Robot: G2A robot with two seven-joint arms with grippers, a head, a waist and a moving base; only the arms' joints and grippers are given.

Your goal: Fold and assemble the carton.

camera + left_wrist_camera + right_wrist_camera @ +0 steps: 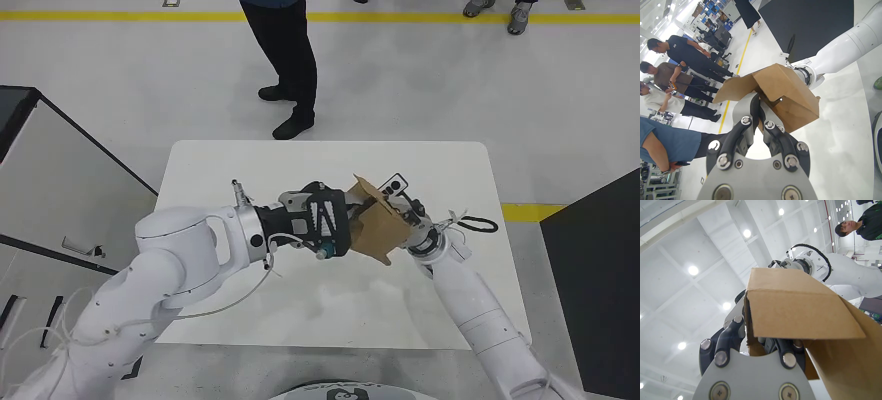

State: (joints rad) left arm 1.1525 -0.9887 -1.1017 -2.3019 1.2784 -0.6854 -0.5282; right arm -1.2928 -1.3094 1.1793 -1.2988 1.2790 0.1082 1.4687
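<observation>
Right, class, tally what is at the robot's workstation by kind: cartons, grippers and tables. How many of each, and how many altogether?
carton: 1
grippers: 2, the left gripper and the right gripper, each shut on the carton
table: 1
Total: 4

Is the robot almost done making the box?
About halfway, I think. Done: the carton is already popped up into a box shape, not flat. In hand: both arms hold it above the table, the left gripper shut on one edge and the right gripper shut on the far side. Left: one flap sticks out open, so that end probably needs folding and tucking.
</observation>
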